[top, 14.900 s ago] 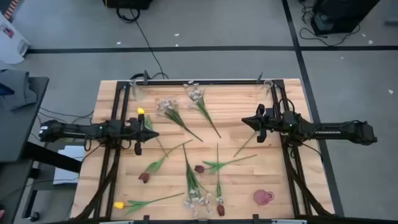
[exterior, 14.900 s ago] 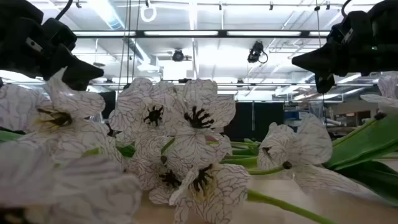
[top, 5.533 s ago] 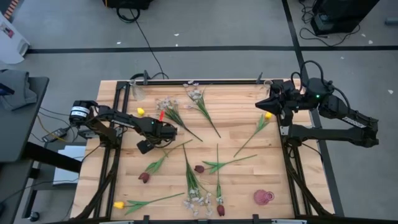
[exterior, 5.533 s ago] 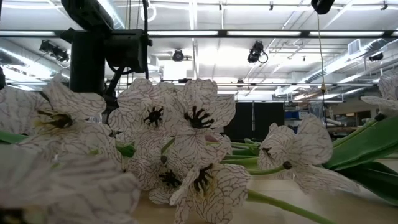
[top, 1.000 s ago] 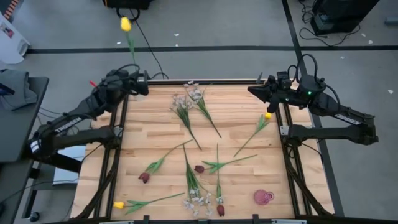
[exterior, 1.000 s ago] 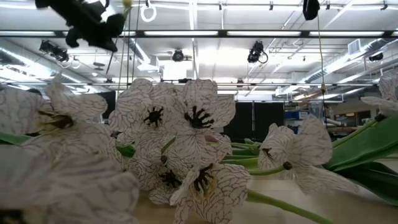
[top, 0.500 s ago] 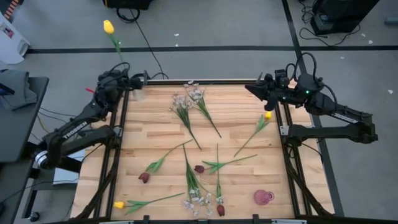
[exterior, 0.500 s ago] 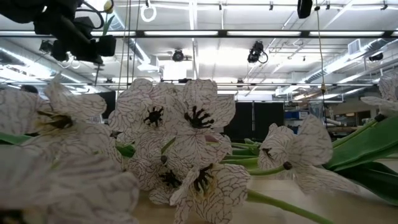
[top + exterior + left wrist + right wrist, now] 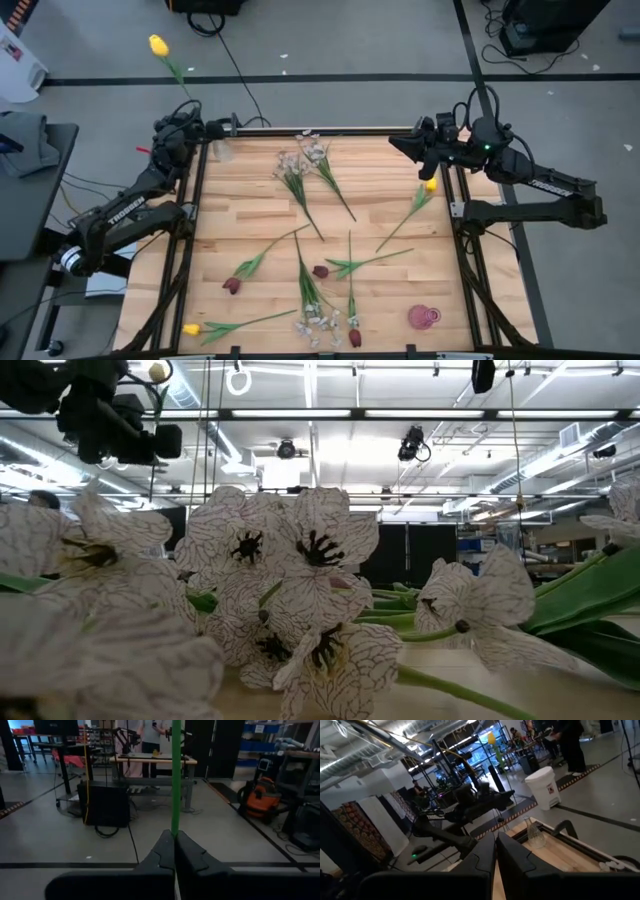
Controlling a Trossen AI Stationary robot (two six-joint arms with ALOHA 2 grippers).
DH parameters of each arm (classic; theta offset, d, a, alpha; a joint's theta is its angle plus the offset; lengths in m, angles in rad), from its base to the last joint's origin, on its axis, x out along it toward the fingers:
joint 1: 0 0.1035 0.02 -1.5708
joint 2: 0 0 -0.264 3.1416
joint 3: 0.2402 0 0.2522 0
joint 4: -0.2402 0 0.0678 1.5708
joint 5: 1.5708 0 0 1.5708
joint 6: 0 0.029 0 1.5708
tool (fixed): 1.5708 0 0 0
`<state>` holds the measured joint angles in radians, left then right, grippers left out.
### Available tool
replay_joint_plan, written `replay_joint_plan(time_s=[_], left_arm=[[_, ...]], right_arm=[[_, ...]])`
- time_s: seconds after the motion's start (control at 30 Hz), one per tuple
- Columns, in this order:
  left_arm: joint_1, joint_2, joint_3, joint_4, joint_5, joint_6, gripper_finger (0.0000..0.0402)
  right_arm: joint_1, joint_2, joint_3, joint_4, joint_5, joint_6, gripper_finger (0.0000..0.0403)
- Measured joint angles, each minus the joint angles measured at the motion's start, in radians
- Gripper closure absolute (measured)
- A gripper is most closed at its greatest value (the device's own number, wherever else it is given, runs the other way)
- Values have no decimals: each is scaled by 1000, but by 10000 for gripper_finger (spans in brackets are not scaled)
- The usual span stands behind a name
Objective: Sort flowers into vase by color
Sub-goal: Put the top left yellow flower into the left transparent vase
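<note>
Left gripper (image 9: 190, 116) is pinched tight on a yellow tulip (image 9: 159, 46) stem, lifted over the table's (image 9: 390, 290) far-left corner by a small glass vase (image 9: 222, 150). Right gripper (image 9: 398, 144) looks closed, probably empty, far-right.

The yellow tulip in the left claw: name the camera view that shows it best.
The high view: the yellow tulip, bloom and stem, rises from the left claw at the table's far-left corner. The left wrist view shows only its green stem pinched between the shut fingers; the low view catches a bit of bloom; the right wrist view shows it small and distant.
</note>
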<state>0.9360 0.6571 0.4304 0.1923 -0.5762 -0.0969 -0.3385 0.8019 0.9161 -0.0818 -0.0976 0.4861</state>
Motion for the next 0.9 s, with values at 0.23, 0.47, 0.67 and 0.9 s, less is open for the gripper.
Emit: replay_joint_plan(time_s=[0.23,0.47,0.67,0.9], left_arm=[[0,11,-11,-2,-9,18,401],[0,35,-11,22,-35,-17,401],[-12,78,-11,70,-95,-34,401],[-21,97,-11,80,-136,-32,401]], right_arm=[[0,5,0,7,0,-38,373],[0,5,0,7,-1,-70,373],[0,5,0,11,-1,-78,373],[1,5,0,38,-9,-97,373]])
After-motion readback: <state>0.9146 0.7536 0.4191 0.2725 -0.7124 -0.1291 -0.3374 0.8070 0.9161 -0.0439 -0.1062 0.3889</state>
